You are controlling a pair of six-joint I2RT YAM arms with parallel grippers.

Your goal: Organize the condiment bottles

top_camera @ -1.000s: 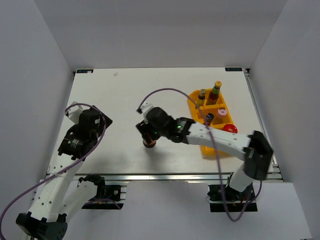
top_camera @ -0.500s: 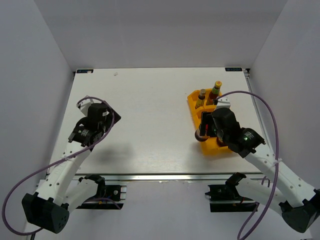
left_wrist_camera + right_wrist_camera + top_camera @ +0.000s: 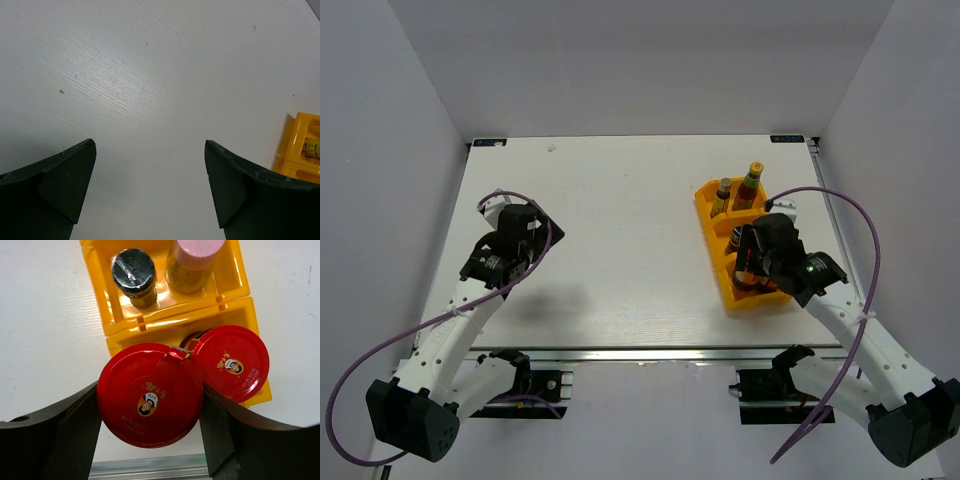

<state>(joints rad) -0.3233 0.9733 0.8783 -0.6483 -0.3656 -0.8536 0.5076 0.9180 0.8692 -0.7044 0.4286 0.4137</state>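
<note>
Right gripper (image 3: 150,412): fingers part-open, clamped on a red-lidded jar (image 3: 150,400) at the near compartment of the yellow tray (image 3: 175,322), just beside the second red-lidded jar (image 3: 231,362). Left gripper (image 3: 150,145): fingers fully spread, holding nothing, above the table (image 3: 150,60).

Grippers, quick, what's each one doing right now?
Left gripper: open, empty.
Right gripper: closed on a red-lidded jar, at the yellow tray.
</note>
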